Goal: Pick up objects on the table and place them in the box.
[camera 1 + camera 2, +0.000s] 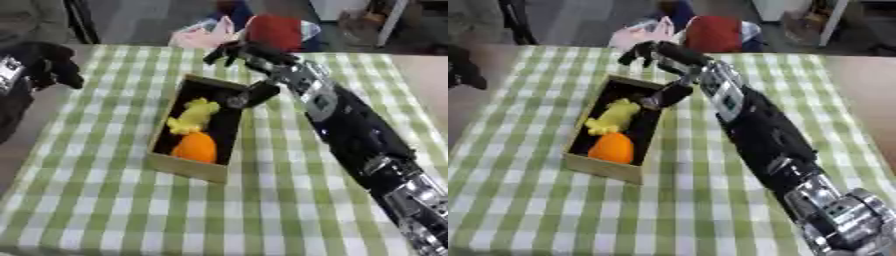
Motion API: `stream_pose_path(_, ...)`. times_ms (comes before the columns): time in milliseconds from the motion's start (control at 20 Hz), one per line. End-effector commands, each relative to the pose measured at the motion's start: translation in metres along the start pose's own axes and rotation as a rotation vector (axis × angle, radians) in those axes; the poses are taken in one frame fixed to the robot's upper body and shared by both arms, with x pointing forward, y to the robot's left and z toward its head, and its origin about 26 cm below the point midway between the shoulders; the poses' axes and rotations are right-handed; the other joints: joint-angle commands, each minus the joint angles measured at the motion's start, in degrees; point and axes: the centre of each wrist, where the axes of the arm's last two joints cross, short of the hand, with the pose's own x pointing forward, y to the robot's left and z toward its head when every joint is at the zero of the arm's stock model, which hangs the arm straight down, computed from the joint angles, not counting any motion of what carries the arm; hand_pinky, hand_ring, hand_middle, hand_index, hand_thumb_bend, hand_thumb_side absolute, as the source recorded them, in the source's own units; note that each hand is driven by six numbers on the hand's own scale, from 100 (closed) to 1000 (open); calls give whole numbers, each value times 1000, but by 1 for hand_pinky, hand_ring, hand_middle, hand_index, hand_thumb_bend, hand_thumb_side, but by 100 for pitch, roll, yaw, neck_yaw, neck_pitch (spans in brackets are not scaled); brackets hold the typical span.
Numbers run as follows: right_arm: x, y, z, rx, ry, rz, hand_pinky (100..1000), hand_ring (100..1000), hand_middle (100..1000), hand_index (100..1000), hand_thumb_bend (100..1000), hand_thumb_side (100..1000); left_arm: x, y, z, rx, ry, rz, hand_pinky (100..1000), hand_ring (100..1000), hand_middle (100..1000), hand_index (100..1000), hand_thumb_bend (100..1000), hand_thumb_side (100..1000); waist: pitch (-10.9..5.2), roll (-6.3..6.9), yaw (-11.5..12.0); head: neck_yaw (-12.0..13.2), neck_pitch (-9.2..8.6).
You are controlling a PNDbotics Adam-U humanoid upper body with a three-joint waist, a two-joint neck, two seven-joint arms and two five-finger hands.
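- Left eye view: a shallow brown box [194, 168] sits on the table [105, 210], which wears a green and white checked cloth.
- Inside the box lie a yellow thing [194, 116] in the middle and an orange thing [195, 147] at the near end, touching each other.
- The right robot hand [236, 52] reaches in from the right on a long black and silver arm and hangs above the far end of the box, its fingers spread and relaxed, holding nothing.
- The thumb of that robot hand points left near the far right corner of the box.
- The left robot hand [48, 62] shows at the upper left, off the table's left edge; its fingers look curled, around nothing I can see.
- Right eye view: the box [601, 167], the yellow thing [614, 116] and the orange thing [612, 148] lie in the same order.
- Only a dark bit of the left robot hand [460, 67] shows at the left edge.
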Motion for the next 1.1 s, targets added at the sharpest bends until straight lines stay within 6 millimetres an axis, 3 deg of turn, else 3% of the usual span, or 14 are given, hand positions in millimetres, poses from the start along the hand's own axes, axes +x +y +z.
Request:
stream_pose_path(50, 18, -42, 17, -104, -15, -41, 710, 869, 756, 873, 241, 229, 3, 13, 5, 38, 16, -49, 638, 606, 564, 730, 101, 846, -96, 55, -69, 103, -20)
stream_pose_path(250, 39, -57, 56, -190, 2, -159, 708, 879, 755, 874, 206, 207, -4, 17, 14, 83, 52, -64, 639, 608, 564, 729, 107, 846, -84, 99, -245, 185, 3)
stream_pose_path(500, 67, -61, 98, -270, 23, -243, 708, 892, 757, 873, 161, 184, -12, 20, 24, 124, 89, -75, 640, 612, 567, 728, 107, 842, -43, 172, -448, 235, 41)
stream_pose_path(800, 80, -46, 132, -378, 90, -326, 704, 899, 749, 866, 104, 203, -20, 20, 33, 158, 118, -76, 642, 618, 572, 729, 100, 841, 1, 239, -647, 303, 114)
stream_pose_path(1100, 86, -25, 155, -406, 156, -357, 695, 892, 730, 855, 100, 223, -29, 16, 42, 196, 144, -57, 644, 611, 565, 724, 103, 858, 71, 323, -752, 421, 172)
